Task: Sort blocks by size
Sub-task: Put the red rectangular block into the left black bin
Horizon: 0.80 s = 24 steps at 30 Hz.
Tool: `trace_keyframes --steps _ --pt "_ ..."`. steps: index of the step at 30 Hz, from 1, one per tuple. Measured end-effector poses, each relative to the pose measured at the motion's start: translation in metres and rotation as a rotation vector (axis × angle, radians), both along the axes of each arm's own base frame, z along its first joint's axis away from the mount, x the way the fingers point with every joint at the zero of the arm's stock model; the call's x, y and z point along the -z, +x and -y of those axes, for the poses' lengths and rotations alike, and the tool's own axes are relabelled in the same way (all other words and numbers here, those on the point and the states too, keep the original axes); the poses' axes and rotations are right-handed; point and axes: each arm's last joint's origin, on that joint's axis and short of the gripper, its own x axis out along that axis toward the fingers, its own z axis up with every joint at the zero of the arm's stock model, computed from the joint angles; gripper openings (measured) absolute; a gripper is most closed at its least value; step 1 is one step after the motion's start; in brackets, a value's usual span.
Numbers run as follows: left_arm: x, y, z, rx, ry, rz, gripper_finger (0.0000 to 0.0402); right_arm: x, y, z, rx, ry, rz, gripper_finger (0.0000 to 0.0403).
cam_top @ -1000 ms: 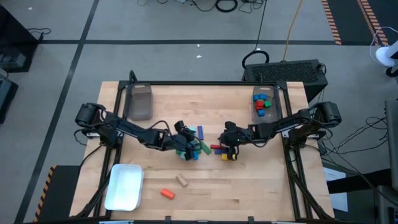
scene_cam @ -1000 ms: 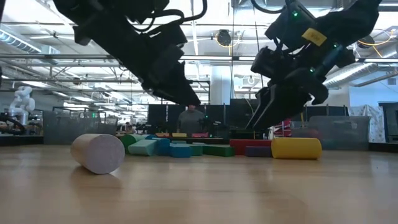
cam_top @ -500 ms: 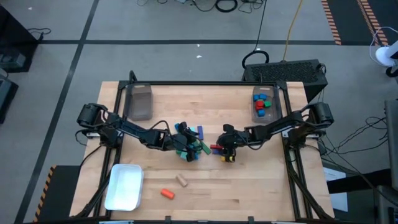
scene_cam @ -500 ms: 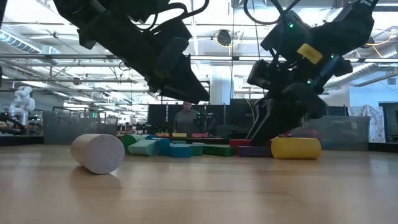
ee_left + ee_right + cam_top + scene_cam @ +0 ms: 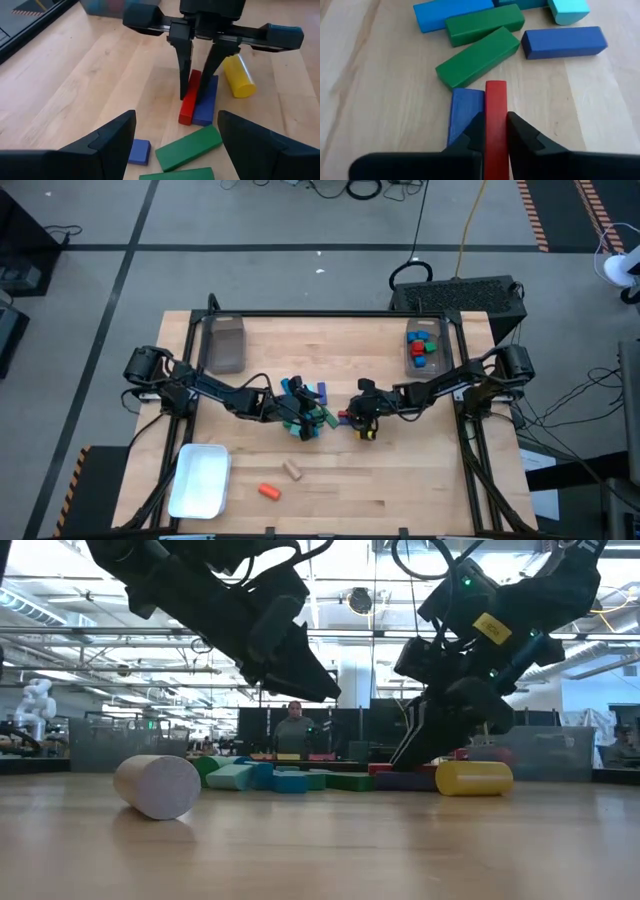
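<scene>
A pile of blocks lies mid-table: green bars (image 5: 479, 56), blue bars (image 5: 564, 41) and a light blue piece (image 5: 568, 10). A red bar (image 5: 496, 100) lies beside a dark blue bar (image 5: 464, 111), with a yellow cylinder (image 5: 239, 76) just past them. My right gripper (image 5: 352, 417) is down on the red bar, shut on it. My left gripper (image 5: 303, 413) hovers open over the pile, its fingers wide apart in the left wrist view (image 5: 176, 120). My right gripper pinches the red bar's two long sides (image 5: 190, 95) between its two fingers, about midway along the bar. The fingers (image 5: 522, 131) slant down from the table's right. One finger stands between the red and dark blue bars. The bar lies flat on the table.
A clear bin (image 5: 223, 343) stands at the far left. A second bin (image 5: 423, 348) at the far right holds small blocks. A white tray (image 5: 200, 480) sits near left. A tan cylinder (image 5: 292, 470) and an orange one (image 5: 268, 491) lie loose toward the near edge.
My right gripper has come down onto the red bar. The blocks have stayed where they were.
</scene>
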Motion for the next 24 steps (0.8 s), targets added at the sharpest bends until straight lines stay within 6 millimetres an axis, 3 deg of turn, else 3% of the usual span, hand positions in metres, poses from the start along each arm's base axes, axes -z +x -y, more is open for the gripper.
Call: trace_keyframes --steps 14,24 --pt "-0.002 0.001 -0.002 0.029 0.059 0.005 0.0283 -0.048 -0.003 0.001 -0.019 -0.052 0.218 0.0037" --pt "-0.009 0.007 -0.002 0.123 0.068 0.091 0.0283 -0.056 0.0 -0.001 -0.059 -0.043 0.294 0.0037"
